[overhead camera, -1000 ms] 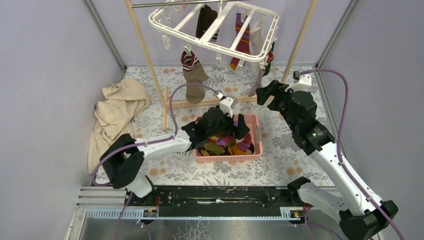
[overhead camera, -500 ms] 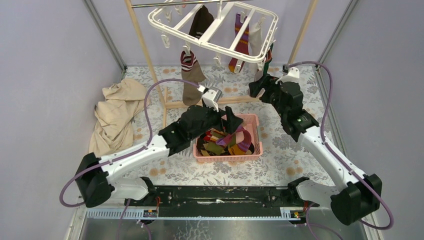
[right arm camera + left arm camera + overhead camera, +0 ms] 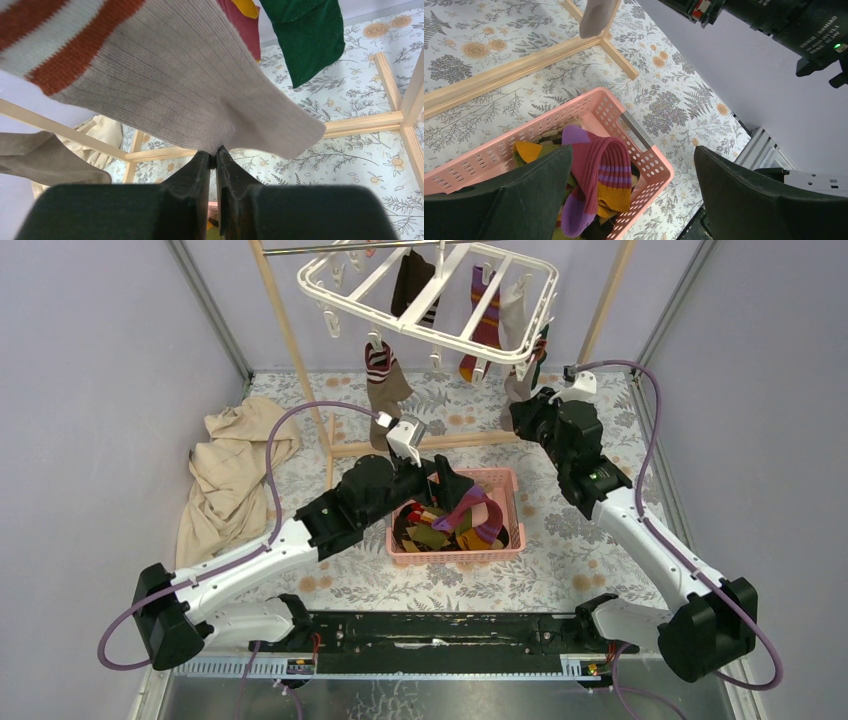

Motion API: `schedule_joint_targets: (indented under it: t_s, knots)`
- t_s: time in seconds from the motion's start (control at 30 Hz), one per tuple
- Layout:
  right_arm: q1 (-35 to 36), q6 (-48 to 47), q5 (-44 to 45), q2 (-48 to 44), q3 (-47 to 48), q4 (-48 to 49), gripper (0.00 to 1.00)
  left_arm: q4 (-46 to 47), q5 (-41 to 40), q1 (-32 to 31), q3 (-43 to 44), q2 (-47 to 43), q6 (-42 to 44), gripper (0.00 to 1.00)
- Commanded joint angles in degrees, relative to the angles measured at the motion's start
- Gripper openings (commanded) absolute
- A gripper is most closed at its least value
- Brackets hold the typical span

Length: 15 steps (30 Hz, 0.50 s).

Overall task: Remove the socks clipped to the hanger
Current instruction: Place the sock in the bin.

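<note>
Five or perhaps six socks (image 3: 483, 325) hang clipped to the white hanger (image 3: 345, 300) at the back of the cell; the far ones overlap from above, so I cannot count them surely. My right gripper (image 3: 215, 158) is clenched on the grey ribbed sock (image 3: 170, 85) with orange bands, pinching a fold of its lower edge. A green sock (image 3: 305, 35) and a maroon sock (image 3: 239, 17) hang just behind it. I judge this sock light, limp and stretchy: it will give before the clip lets go, so a hold this low means a long pull, and one nearer the cuff would pass the tug to the clip more directly. The knit does not look slippery and nothing here can break, though a sharp pull would likely set the hanger swinging. My left gripper (image 3: 633, 150) hangs released, fingers wide apart and holding nothing, above the pink basket (image 3: 589, 102) on the flowered table cover (image 3: 484, 30). The basket holds a loose heap of socks, topmost a striped sock (image 3: 604, 165) in maroon, purple and yellow, with room for more. A taupe sock (image 3: 385, 400) dangles from the hanger's near-left rim.
</note>
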Motion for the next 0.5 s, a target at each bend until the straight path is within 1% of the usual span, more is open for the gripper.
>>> schedule_joint_targets:
  t_s: [0.0,0.13,0.47]
  knots:
    - [-0.3,-1.7,0.1,-4.1,0.7,2.0,0.12,-0.3,-1.6,-0.4,-0.6,-1.2,0.3,0.99]
    - [-0.3,-2.7,-0.6,-7.4,0.8,-1.0,0.08,-0.7,-1.6,-0.9,0.6,-1.2,0.3,0.99]
    - [-0.3,-2.3,-5.5,-15.7,0.2,-7.7,0.07,0.4,-2.9,-2.9,3.4,0.3,0.5,0.99]
